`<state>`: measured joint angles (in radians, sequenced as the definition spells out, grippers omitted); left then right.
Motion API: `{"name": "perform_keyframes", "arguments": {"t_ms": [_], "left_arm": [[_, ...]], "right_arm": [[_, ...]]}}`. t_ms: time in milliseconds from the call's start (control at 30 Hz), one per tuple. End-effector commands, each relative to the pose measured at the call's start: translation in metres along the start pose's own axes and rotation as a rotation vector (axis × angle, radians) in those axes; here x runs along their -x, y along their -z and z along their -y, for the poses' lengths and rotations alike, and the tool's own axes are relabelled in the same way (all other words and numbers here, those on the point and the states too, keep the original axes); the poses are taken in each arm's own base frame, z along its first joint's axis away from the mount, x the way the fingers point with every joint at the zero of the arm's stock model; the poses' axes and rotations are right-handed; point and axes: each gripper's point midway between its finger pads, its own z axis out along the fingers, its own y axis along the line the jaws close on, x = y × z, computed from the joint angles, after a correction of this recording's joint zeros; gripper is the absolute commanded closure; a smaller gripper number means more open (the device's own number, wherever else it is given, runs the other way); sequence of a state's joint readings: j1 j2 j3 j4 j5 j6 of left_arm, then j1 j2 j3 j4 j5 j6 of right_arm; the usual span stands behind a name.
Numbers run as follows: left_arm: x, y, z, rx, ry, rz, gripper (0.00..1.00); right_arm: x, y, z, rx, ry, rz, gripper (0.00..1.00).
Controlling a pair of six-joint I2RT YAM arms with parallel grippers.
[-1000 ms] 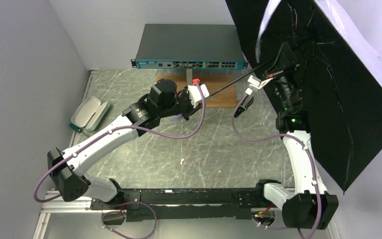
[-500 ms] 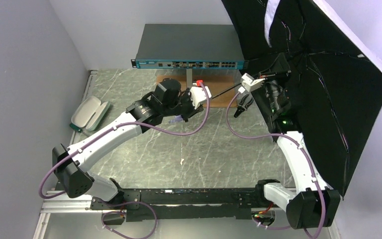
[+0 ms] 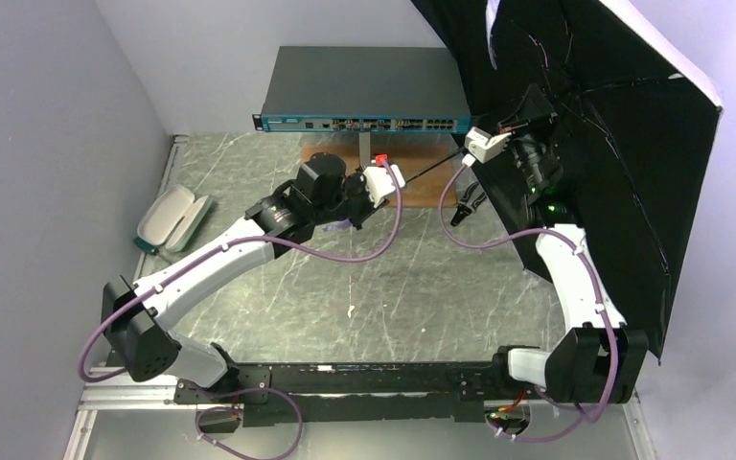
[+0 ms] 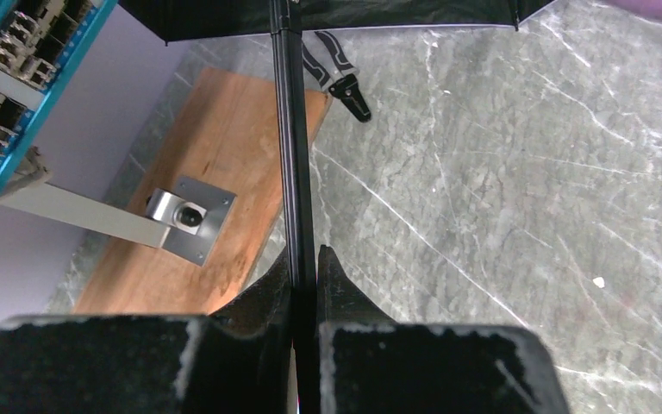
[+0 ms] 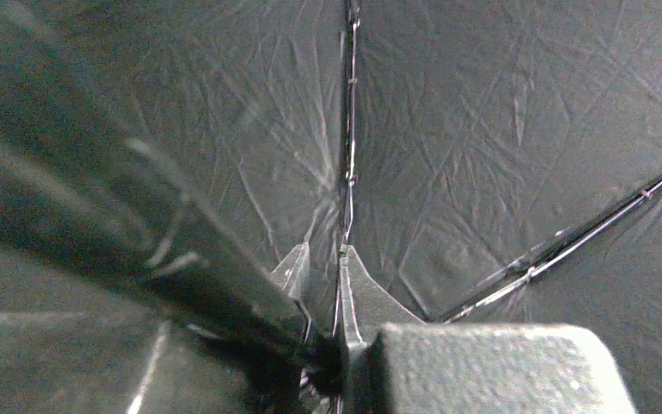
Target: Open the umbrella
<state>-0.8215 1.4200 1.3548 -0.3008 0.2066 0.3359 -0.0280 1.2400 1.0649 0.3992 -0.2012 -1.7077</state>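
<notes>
1. Top view: the umbrella [image 3: 623,172] is spread open at 2 o'clock, black lining toward the camera and a pale edge along the far rim. Its thin shaft slants down toward 8 o'clock to the left gripper [image 3: 356,203] over the wooden board [image 3: 422,187]. The right gripper [image 3: 527,115] is reaching in under the canopy. A network switch [image 3: 364,91] sits at 12 o'clock and a grey-green case [image 3: 172,218] at 9 o'clock on the marble table [image 3: 393,287].
2. Left wrist: the left gripper [image 4: 303,259] is clamped narrow on the umbrella [image 4: 289,129] shaft, which runs to 12 o'clock. A plier-like tool lies on the table near 12 o'clock.
3. Right wrist: the right gripper [image 5: 323,252] has its jaws narrow, with a thin rib of the umbrella [image 5: 483,129] running into the gap. Whether it is pinched, I cannot tell.
</notes>
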Motion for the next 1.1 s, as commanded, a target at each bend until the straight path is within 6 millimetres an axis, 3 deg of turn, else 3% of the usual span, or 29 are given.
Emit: {"name": "perform_keyframes", "arguments": {"t_ms": [0, 167, 300, 467, 600, 667, 933, 1067], "left_arm": [[-0.058, 0.082, 0.070, -0.326, -0.070, -0.172, 1.00], [-0.069, 0.085, 0.062, -0.318, -0.057, -0.197, 1.00], [-0.061, 0.080, 0.058, -0.310, -0.066, -0.170, 1.00], [-0.035, 0.063, 0.049, -0.299, -0.024, -0.120, 1.00], [-0.009, 0.050, 0.053, -0.298, -0.014, -0.048, 1.00], [0.003, 0.045, 0.055, -0.300, 0.001, -0.013, 1.00], [0.023, 0.034, 0.054, -0.295, 0.063, 0.043, 1.00], [0.029, 0.030, 0.053, -0.299, 0.066, 0.057, 1.00]], "right_arm": [[-0.229, 0.144, 0.042, -0.163, -0.032, -1.082, 0.96], [-0.244, 0.158, 0.049, -0.175, -0.022, -1.118, 0.95], [-0.240, 0.161, 0.051, -0.170, -0.040, -1.097, 0.96], [-0.195, 0.143, 0.027, -0.080, -0.047, -0.952, 0.95], [-0.145, 0.127, 0.010, -0.023, -0.064, -0.795, 0.66], [-0.124, 0.122, 0.000, 0.010, -0.068, -0.737, 0.58], [-0.076, 0.119, -0.023, 0.079, -0.080, -0.613, 0.54], [-0.047, 0.119, -0.035, 0.123, -0.063, -0.487, 0.42]]}}
